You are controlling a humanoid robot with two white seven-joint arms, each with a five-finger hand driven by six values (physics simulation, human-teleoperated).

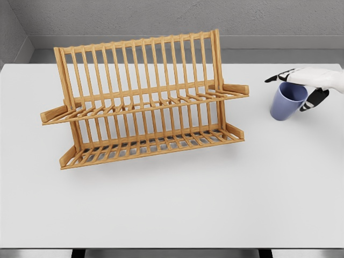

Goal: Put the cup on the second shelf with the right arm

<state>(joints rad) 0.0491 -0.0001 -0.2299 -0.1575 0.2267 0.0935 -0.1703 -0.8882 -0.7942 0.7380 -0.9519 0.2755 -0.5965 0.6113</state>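
Blue cup (287, 101) sat upright on white table (172, 204), well right of wooden rack (145, 102). Right hand (309, 86) over its rim, fingers spread around it, not clamped, poss. touching, hard to tell. Step: reach/grasp, cup not yet lifted. Next: close grip, lift, carry left to rack's upper shelf (161, 105).
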